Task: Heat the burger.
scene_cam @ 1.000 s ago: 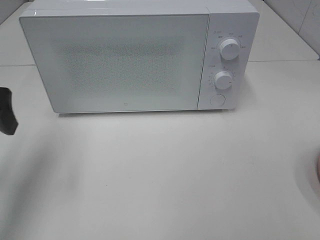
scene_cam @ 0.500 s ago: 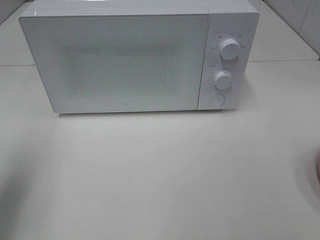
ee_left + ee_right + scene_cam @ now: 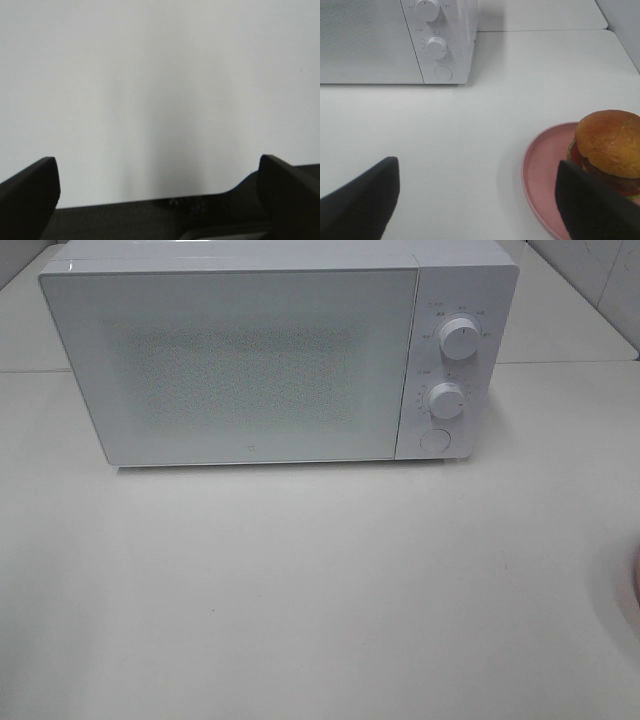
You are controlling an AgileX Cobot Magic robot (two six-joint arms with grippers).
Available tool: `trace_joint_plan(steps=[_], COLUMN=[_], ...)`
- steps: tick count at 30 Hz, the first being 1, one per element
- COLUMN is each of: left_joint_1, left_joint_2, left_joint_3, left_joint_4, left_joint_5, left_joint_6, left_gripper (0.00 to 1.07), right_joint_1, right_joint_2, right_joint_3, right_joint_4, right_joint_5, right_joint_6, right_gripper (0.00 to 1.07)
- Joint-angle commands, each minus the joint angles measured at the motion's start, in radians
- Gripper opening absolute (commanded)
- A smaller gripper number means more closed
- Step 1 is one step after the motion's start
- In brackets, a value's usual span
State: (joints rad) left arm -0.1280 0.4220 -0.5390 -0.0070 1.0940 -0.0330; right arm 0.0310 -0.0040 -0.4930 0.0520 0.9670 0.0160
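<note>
The microwave [image 3: 270,355] is sitting on the tabletop [image 3: 320,590] with its door shut, so anything carried over now is just going to bump that front panel unless someone's opening it first. The burger [image 3: 610,147] is resting on the pink plate [image 3: 545,172] off to the right, near the plate's edge, so a sloppy grab is risking nudging it off or dragging the plate. Both hands are hanging open and empty, left hand [image 3: 157,192] over bare tabletop, right hand [image 3: 480,197] just beside the plate.
</note>
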Motion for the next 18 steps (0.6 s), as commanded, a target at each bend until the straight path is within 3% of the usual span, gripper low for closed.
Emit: trace_joint_plan(steps=[1, 11, 18], left_joint_1=[0.002, 0.002, 0.002], left_joint_2=[-0.135, -0.372, -0.448], left_joint_3=[0.022, 0.022, 0.022], left_joint_4=[-0.007, -0.011, -0.015], left_joint_5=[-0.023, -0.023, -0.023], left_joint_6=[0.011, 0.016, 0.015], left_gripper=[1.0, 1.0, 1.0], right_joint_1=[-0.006, -0.006, -0.006], right_joint_2=[-0.031, -0.031, -0.031], right_joint_3=[0.003, 0.003, 0.003], right_joint_4=[-0.001, -0.001, -0.001], right_joint_5=[-0.009, -0.009, -0.009], right_joint_6=[0.003, 0.004, 0.003], right_gripper=[0.76, 0.76, 0.76])
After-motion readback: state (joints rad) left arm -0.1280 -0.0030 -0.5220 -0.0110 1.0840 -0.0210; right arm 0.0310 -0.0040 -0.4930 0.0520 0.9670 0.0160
